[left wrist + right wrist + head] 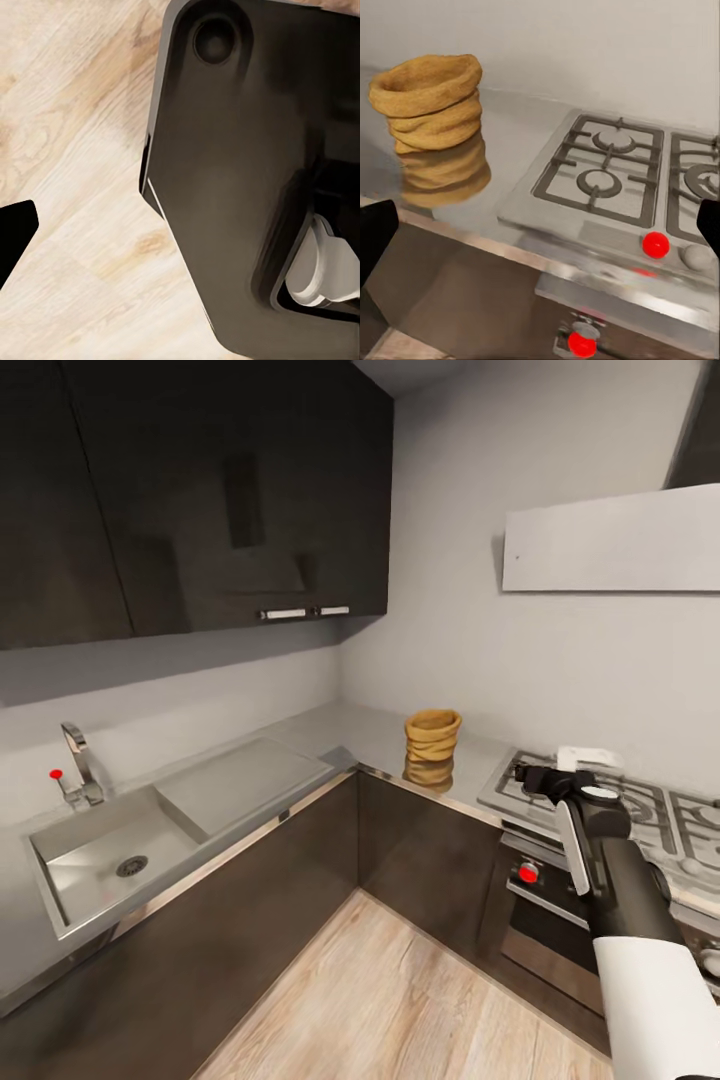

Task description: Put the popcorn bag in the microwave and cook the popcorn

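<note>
From the head camera, the popcorn bag [433, 735] stands upright on the steel countertop [370, 745] in the corner of an L-shaped kitchen, close to the back wall, with its reflection showing on the glossy surface. To its right lies the gas hob [590, 800], a short gap from the bag. To its left the worktop runs on to a sink [105, 860] with a tap [82, 760] behind it. Dark wall cabinets [190, 490] hang above, and a pale extractor hood [610, 540] sits over the hob. The right arm [620, 880] reaches up from the lower right, its gripper [545, 780] over the near edge of the hob, short of the bag; from this angle its opening cannot be judged.

The left wrist camera looks down on the light wooden floor [75, 150] and a large dark part of the robot's own body [240, 172] (a white fitting shows at its edge). One black fingertip [13, 232] enters at the border, so whether the left gripper is apart or together cannot be told.

In the right wrist camera, the bag [435, 127] stands on the counter [510, 142], beside the hob [615, 172], with red knobs [655, 244] along the front. Two black fingertips [375, 232] sit at opposite edges, spread wide with nothing between them.
</note>
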